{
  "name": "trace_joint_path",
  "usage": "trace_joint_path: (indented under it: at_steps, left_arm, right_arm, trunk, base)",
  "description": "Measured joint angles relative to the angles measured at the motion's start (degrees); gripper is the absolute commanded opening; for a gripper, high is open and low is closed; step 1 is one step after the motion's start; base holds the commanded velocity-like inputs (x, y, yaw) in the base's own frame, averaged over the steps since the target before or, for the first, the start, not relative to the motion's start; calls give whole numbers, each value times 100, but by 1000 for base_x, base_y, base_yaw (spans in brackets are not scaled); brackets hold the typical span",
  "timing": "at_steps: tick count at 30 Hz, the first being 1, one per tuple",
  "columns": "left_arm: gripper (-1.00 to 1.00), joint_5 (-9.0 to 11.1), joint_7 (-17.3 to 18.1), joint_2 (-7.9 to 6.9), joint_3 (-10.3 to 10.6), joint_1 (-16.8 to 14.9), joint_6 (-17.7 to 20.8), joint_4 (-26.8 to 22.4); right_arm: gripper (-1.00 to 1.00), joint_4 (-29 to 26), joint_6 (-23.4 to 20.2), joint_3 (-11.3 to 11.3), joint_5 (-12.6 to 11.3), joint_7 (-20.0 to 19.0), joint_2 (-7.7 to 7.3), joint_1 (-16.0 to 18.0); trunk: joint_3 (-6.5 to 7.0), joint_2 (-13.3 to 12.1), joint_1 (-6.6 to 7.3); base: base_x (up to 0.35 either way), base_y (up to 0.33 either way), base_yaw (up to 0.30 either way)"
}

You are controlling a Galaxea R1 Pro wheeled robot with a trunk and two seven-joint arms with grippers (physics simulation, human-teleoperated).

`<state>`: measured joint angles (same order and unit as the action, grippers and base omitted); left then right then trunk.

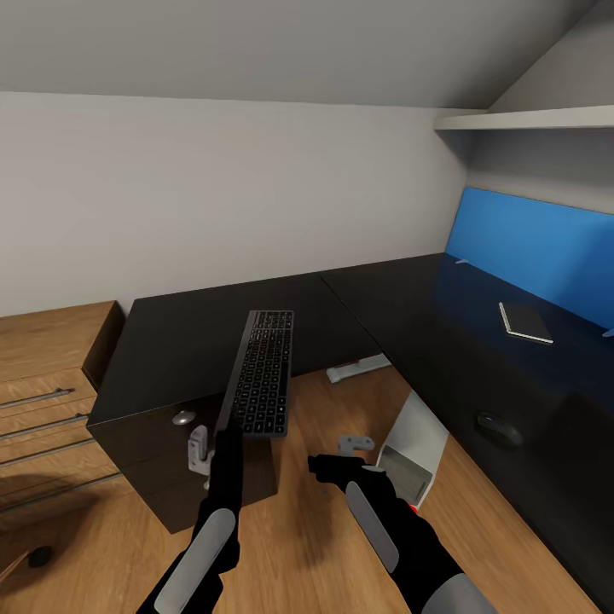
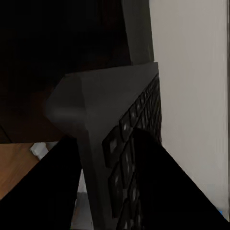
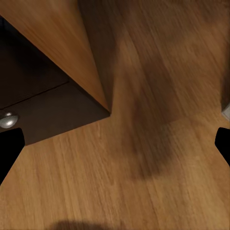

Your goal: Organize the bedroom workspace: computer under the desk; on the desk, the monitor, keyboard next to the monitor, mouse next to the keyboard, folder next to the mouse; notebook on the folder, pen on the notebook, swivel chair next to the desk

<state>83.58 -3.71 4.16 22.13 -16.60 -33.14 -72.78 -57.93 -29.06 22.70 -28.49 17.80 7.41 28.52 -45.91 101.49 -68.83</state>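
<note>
Left gripper (image 1: 228, 429) clamps the slim silver-grey, black-keyed keyboard (image 1: 260, 371) above the black-topped desk (image 1: 188, 333), unplaced; right gripper (image 1: 328, 467) spread, empty; dark mouse (image 1: 499, 429) and notebook (image 1: 525, 322) already on desk.

No writing can be read anywhere here. The keyboard (image 1: 260, 372) carries rows of black keys, but their legends are too small and blurred to make out in the head view, and in the left wrist view the keycaps (image 2: 128, 158) look plain dark with no letters showing. The notebook (image 1: 525, 322) lying on the desk (image 1: 409, 315) has a bare dark cover with no title or label. The blue back panel (image 1: 537, 247) is plain, without any sign or brand. The computer (image 1: 415, 452) shows a small red dot low down, but no logo or number that can be told.
</note>
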Motion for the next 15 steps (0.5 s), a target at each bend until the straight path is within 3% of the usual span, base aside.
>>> trace_joint_path:
  at_steps: [6, 10, 15]
  left_arm:
    - [-100, 59, 37, -27, 1, 86, 2, -223]
    - [-100, 54, 64, -284, 17, 322, 4, -841]
    - [-100, 66, 70, -430, 33, 415, 5, -1073]
  right_arm:
    - [100, 11, 6, -4, 1, 0, 0, 6]
    - [100, 19, 7, -2, 4, 0, 0, 8]
    - [100, 18, 7, 1, 3, 0, 6, 6]
  trunk:
    - [-1, 0, 0]
    - [-1, 0, 0]
    - [-1, 0, 0]
  base:
    - [0, 0, 0]
    - [0, 0, 0]
    - [0, 0, 0]
